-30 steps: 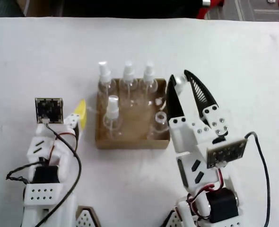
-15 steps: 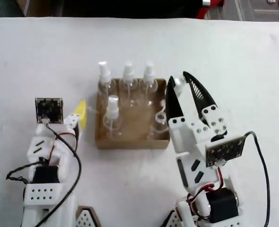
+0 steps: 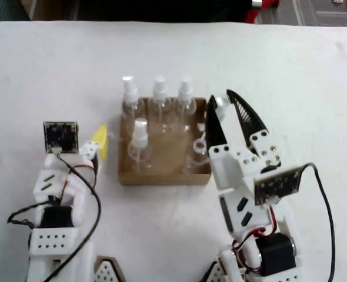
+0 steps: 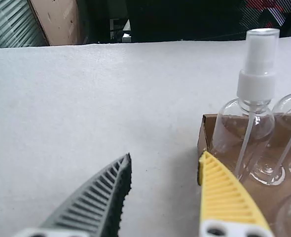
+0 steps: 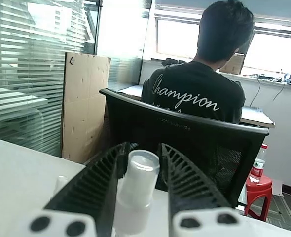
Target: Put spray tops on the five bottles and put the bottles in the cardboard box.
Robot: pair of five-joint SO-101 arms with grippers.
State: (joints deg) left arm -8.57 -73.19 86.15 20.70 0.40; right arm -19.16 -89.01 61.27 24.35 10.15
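Above the right wall of the shallow brown cardboard box [image 3: 162, 177], the right gripper [image 3: 220, 98] has its two black ribbed fingers [image 5: 89, 187] pinching a white plastic spray top [image 5: 135, 190]. The top stands about upright between the fingers, cap end up, so its long axis is roughly vertical. Its lower end is cut off in the right wrist view.

Box sits mid-way across the white surface [image 3: 56, 64]. Contents:
- far-left clear plastic bottle [image 3: 128, 101], far-middle clear bottle [image 3: 159, 98] and far-right clear bottle [image 3: 186, 98] in a row along the far wall, each with a white spray top on
- near-left clear bottle [image 3: 140, 144], also capped
- near-right uncapped clear bottle [image 3: 198, 151], open neck up, just left of the right gripper's left finger

All five stand upright, long axis vertical, and the four spray heads point up.

Left gripper [image 4: 165, 160] is low over the surface left of the box, pointing far. Its dark grey finger [image 4: 98, 202] and yellow finger [image 4: 227, 202] are spread, with bare surface between them. Yellow finger is just beside the box's left wall; can't tell if it touches.
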